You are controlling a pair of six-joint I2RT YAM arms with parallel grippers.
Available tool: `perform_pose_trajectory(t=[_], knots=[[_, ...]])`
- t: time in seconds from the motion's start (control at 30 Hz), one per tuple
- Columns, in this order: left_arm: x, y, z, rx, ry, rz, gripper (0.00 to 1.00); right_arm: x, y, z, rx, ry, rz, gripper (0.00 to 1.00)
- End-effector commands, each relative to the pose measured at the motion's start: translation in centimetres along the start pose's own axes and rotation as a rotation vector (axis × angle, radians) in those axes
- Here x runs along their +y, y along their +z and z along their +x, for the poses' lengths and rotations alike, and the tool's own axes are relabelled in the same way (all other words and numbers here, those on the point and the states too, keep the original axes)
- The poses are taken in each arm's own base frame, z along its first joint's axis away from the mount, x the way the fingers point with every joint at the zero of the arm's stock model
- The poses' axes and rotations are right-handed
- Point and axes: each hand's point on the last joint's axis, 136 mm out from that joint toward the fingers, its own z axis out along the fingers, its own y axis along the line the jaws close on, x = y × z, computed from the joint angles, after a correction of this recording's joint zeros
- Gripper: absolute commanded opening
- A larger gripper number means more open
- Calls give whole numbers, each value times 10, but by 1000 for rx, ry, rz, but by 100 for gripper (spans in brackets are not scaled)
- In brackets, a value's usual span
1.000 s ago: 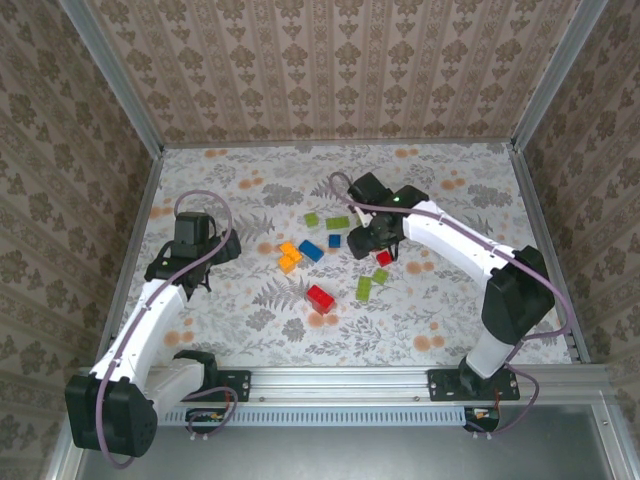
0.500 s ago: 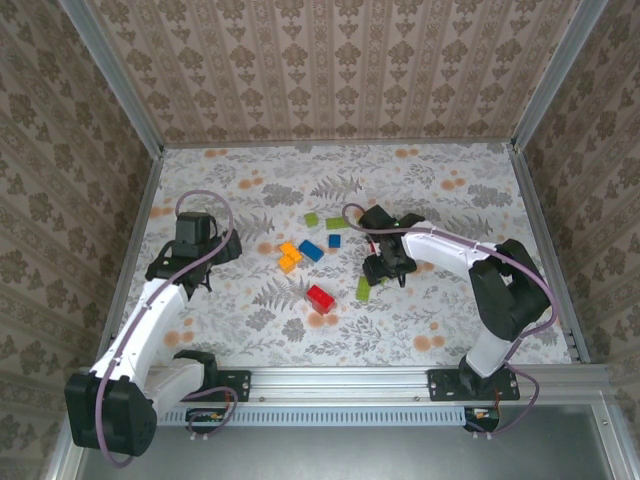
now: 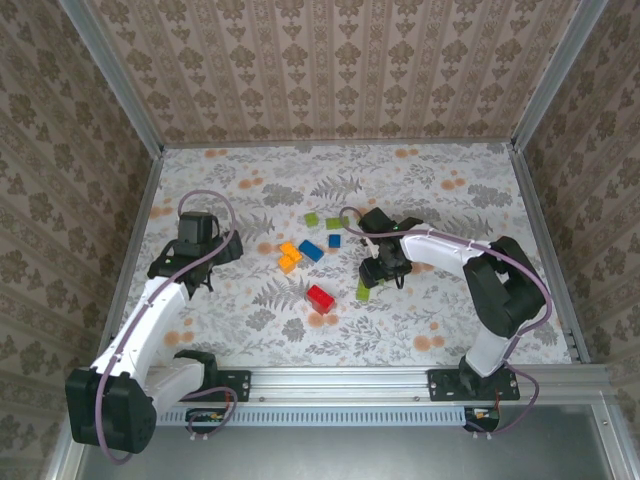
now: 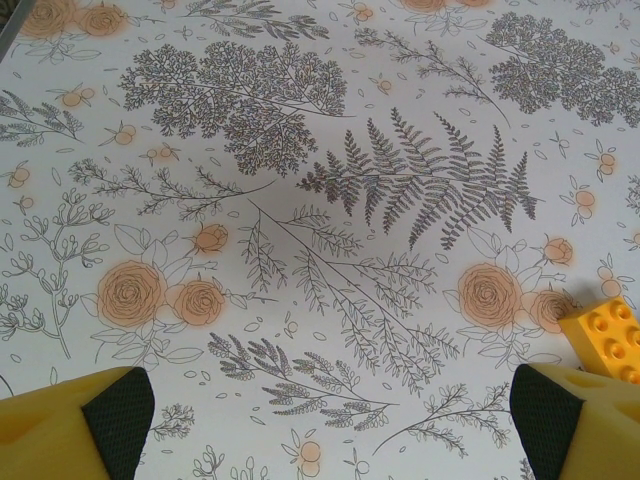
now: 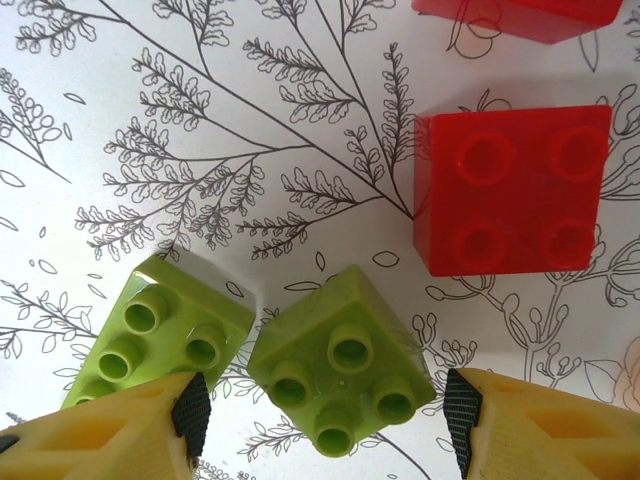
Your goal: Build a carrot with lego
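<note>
Loose lego lies mid-table. My right gripper (image 5: pixel 326 412) is open and low over a square green brick (image 5: pixel 340 370), which sits between the jaws with a gap on each side. An oblong green brick (image 5: pixel 155 335) lies partly under the left finger (image 5: pixel 120 435), and a square red brick (image 5: pixel 515 190) lies just beyond. From above, the right gripper (image 3: pixel 380 268) covers this cluster beside the oblong green brick (image 3: pixel 363 290). My left gripper (image 4: pixel 330 430) is open over bare table, an orange-yellow brick (image 4: pixel 610 335) by its right finger. There is no carrot in view.
A red brick (image 3: pixel 320 298), orange bricks (image 3: pixel 289 256), two blue bricks (image 3: pixel 311 250) and two more green bricks (image 3: pixel 334 223) lie scattered mid-table. The left gripper (image 3: pixel 228 250) is to their left. Papered walls ring the floral tabletop (image 3: pixel 250 330).
My right gripper has swung toward the near side and dropped over the green bricks, its jaws narrowing. The left arm has not moved.
</note>
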Motion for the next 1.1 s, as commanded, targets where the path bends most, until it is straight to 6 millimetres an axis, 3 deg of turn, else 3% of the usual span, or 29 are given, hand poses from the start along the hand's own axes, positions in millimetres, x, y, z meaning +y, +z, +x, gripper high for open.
perform_pose_trajectory(t=[0.0,0.33,0.57,0.87,1.07], knots=[[-2,-5,-12,-24,18,-5,95,4,5,-2,5,-30,-35,64],[-3,-6,-12,-26,21,-2,95,6,7,-2,12,-38,-51,50],[-3,-7,-13,-28,23,1,95,4,9,-2,17,-44,-38,53],[-3,-8,-13,-27,23,-2,95,5,11,-2,25,-46,-44,37],[-3,-7,-13,-29,23,-2,95,7,9,-2,22,-44,-53,39]])
